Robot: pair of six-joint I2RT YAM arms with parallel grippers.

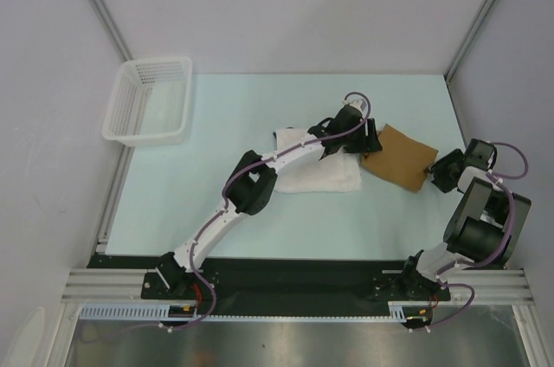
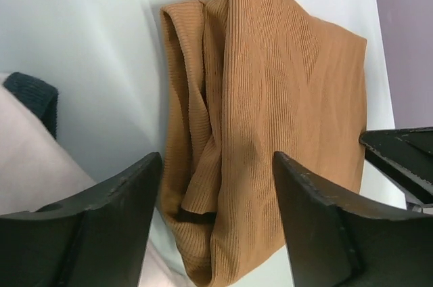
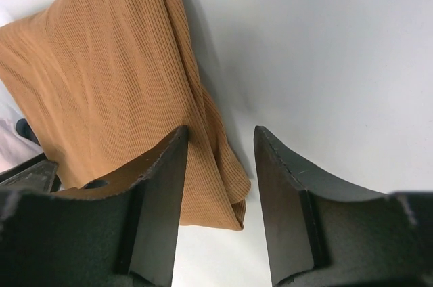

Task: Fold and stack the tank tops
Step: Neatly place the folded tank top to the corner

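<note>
left gripper (image 2: 218, 165): jaws spread, hanging over the left end of the tan tank top, one finger (image 2: 101, 219) on either side of its bunched, folded edge.
left grip: nothing pinched; a gap shows between the cloth and the finger on the white top's side.
right gripper (image 3: 221, 131): jaws apart, straddling the tan top's right corner, the ribbed edge lying between the fingers (image 3: 291, 206).
right contact: possibly grazing the cloth with one finger; the wrist view is too steep to be sure.
tan tank top (image 1: 400, 157): flat on the table (image 1: 216, 202), right of centre, folded to a rough rectangle set at a slant, with loose folds gathered along its left side.
white tank top (image 1: 320, 172): folded into a flat block at mid-table, under the left arm's forearm, just beside the tan top's left end.
navy trim (image 2: 34, 97): a dark band at the white top's edge, seen at the left of the left wrist view.
stacking: the two tops lie side by side, not one on the other.
basket (image 1: 158, 62): white lattice, at the far left corner of the table, well apart from both tops.
arms: left arm stretched diagonally across the table; right arm folded back near its base, its wrist reaching to the tan top's right corner.
</note>
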